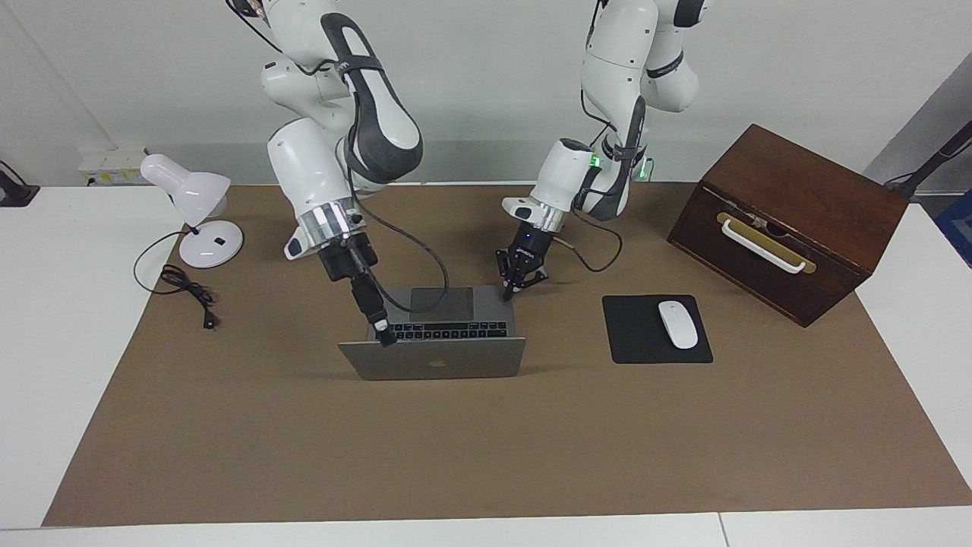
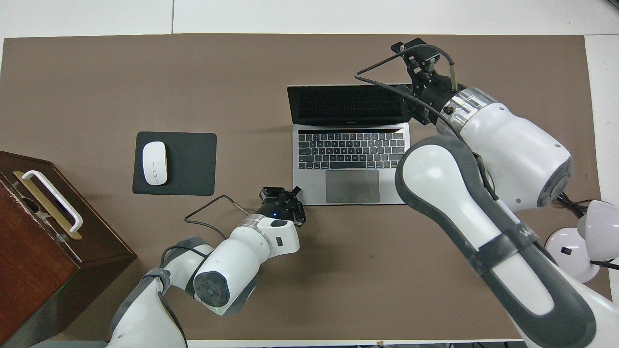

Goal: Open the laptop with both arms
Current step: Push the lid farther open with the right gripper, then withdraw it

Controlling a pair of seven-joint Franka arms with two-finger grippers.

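The silver-grey laptop (image 1: pixel 437 363) (image 2: pixel 350 159) stands open in the middle of the brown mat, with its lid about upright and the apple logo turned away from the robots. My right gripper (image 1: pixel 385 336) (image 2: pixel 415 72) reaches down to the lid's top edge near the corner toward the right arm's end, and its fingers are open, not holding that edge. My left gripper (image 1: pixel 513 289) (image 2: pixel 290 193) rests its tip on the base's corner nearest the robots, toward the left arm's end, beside the trackpad.
A black mouse pad (image 1: pixel 645 342) (image 2: pixel 193 164) with a white mouse (image 1: pixel 677 324) lies beside the laptop toward the left arm's end. A dark wooden box (image 1: pixel 790 220) stands past it. A white desk lamp (image 1: pixel 194 205) and its cord sit at the right arm's end.
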